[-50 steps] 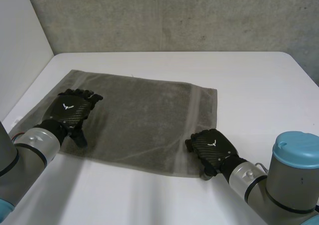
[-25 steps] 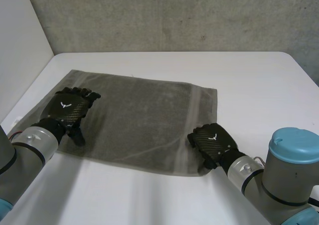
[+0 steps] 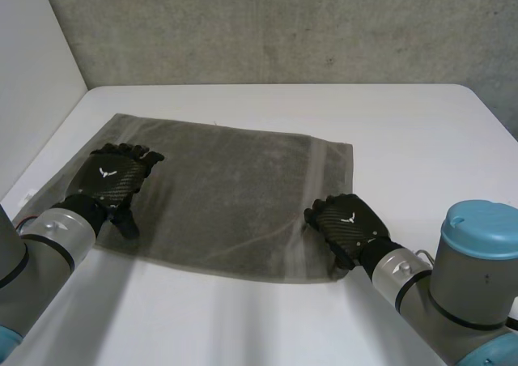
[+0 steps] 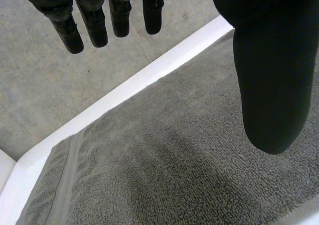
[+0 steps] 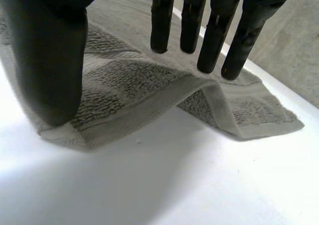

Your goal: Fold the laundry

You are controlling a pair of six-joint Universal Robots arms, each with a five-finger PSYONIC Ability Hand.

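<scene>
A grey towel [image 3: 227, 188] lies spread flat on the white table [image 3: 405, 131]. My left hand [image 3: 109, 180] hovers over its left end near the front edge. In the left wrist view its fingers [image 4: 94, 21] are straight and its thumb stands apart over the towel [image 4: 174, 170], so the hand is open. My right hand [image 3: 348, 224] sits at the towel's near right corner, also open. Its thumb [image 5: 50, 60] touches the corner and its straight fingers [image 5: 214, 36] hang over the edge. The towel's edge [image 5: 149, 100] humps up off the table between thumb and fingers.
A white wall stands along the table's left side and a concrete wall [image 3: 283, 26] behind it. Bare table [image 3: 243, 317] lies in front of the towel and to its right.
My right hand's fingers have straightened out from a curl, and the hand has shifted a little further onto the towel's corner. The left hand has stayed still.
</scene>
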